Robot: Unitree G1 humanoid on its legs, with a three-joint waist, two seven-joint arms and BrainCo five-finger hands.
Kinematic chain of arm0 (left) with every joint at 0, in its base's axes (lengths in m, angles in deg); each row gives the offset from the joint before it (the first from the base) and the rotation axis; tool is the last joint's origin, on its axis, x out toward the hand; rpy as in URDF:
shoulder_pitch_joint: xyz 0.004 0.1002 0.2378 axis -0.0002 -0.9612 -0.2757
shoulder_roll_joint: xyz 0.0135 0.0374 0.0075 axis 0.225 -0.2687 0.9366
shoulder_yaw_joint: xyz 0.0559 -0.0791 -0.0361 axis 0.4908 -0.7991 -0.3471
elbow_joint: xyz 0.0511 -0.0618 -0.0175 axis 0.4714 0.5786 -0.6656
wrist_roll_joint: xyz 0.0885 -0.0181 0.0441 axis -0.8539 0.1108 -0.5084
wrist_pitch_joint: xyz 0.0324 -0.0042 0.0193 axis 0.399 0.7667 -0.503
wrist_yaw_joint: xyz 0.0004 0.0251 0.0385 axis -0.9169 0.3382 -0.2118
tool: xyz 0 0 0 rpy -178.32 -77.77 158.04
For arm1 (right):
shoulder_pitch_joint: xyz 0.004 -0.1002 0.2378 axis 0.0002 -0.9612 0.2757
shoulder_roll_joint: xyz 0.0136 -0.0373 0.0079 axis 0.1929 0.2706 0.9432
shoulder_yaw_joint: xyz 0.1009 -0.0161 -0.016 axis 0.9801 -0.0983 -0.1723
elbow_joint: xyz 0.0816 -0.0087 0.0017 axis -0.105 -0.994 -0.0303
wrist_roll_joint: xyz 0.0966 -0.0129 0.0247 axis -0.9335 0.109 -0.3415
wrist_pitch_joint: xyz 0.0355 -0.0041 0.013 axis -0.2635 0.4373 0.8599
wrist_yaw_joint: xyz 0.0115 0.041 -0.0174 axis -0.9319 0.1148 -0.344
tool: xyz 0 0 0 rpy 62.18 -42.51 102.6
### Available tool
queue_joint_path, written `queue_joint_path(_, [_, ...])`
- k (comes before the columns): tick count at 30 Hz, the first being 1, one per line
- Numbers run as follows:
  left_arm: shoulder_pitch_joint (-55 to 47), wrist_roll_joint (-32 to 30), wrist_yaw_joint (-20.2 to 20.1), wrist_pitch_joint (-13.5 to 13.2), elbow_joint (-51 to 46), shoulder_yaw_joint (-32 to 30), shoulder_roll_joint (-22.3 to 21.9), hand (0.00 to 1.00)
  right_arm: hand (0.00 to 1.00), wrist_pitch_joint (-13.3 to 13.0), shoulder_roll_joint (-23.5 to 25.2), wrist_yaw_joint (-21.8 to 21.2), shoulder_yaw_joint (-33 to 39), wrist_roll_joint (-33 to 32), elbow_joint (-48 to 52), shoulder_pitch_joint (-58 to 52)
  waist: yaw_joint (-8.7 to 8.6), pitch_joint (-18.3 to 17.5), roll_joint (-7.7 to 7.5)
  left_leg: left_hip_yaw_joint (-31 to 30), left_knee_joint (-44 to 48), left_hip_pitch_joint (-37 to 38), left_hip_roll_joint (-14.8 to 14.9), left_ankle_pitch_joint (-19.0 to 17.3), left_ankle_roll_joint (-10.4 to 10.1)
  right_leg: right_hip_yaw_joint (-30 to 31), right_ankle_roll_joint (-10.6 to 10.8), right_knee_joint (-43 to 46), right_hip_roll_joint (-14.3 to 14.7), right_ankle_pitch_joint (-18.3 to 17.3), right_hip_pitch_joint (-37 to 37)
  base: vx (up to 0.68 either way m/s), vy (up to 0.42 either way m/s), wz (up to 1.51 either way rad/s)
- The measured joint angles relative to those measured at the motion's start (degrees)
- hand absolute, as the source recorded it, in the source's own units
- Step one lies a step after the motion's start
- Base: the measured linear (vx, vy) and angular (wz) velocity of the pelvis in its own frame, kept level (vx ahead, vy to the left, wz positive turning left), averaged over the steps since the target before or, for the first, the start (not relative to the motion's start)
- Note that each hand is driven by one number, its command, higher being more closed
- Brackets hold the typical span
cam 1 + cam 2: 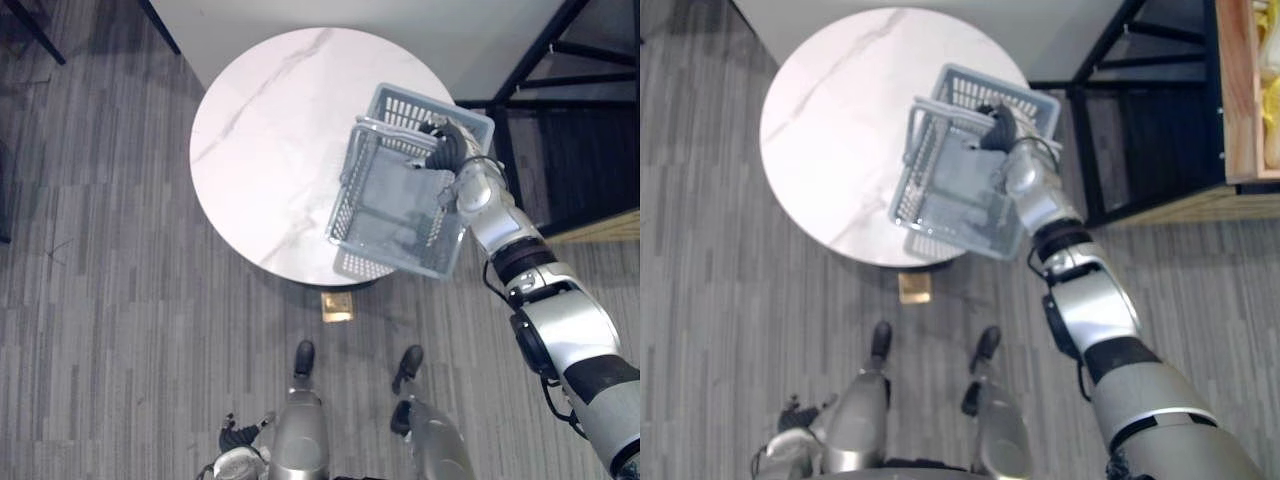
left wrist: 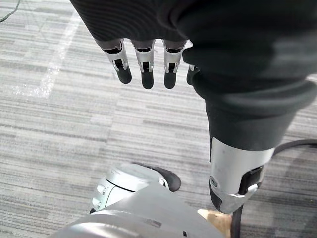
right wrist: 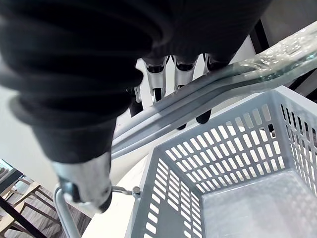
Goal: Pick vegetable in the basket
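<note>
Right hand starts closing on handles of grey basket on table.

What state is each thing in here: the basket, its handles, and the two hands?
basket: empty, standing on the table, jutting over its near edge.
handles: raised, gathered together, not yet gripped.
right hand: fingers still mostly spread, starting to close on the handles.
left hand: fingers straight, holding nothing, low by the floor.

Grey slotted basket rests on round table, jutting over edge
</note>
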Motion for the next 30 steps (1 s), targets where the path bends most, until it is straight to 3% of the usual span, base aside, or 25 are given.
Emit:
queue_joint_path(12, [0.03,0.07,0.40,-0.25,-0.42,1.03,0.03,0.00,1.00,-0.16,-2.40,-0.23,-3.39,7.83,-3.37,0.57,0.45,0.26,0.24,-1.30,0.08,-1.25,-0.76,0.28,0.28,-1.09,0.02,0.00,-0.80,-0.02,-0.41,0.01,0.004,0.06])
queue_joint_path(23, [0.23,-0.28,0.73,0.06,-0.46,0.88,-0.03,0.00,1.00,-1.71,-4.44,-3.88,-13.68,15.63,-1.61,-0.20,1.37,0.21,0.19,-1.90,0.05,-0.79,-0.83,0.63,0.33,-1.58,0.02,0.00,-0.90,-0.02,0.47,0.00,0.001,0.03])
queue_joint_path(30, [1.04,-1.10,1.52,0.59,-0.59,0.30,0.11,0.00,1.00,-3.91,-2.13,-6.97,-22.53,17.81,0.81,-1.64,1.54,-1.05,-0.68,0.02,-0.76,2.30,-0.68,0.63,0.34,-0.02,0.02,-0.02,-0.71,-0.01,2.22,0.02,0.001,-0.10])
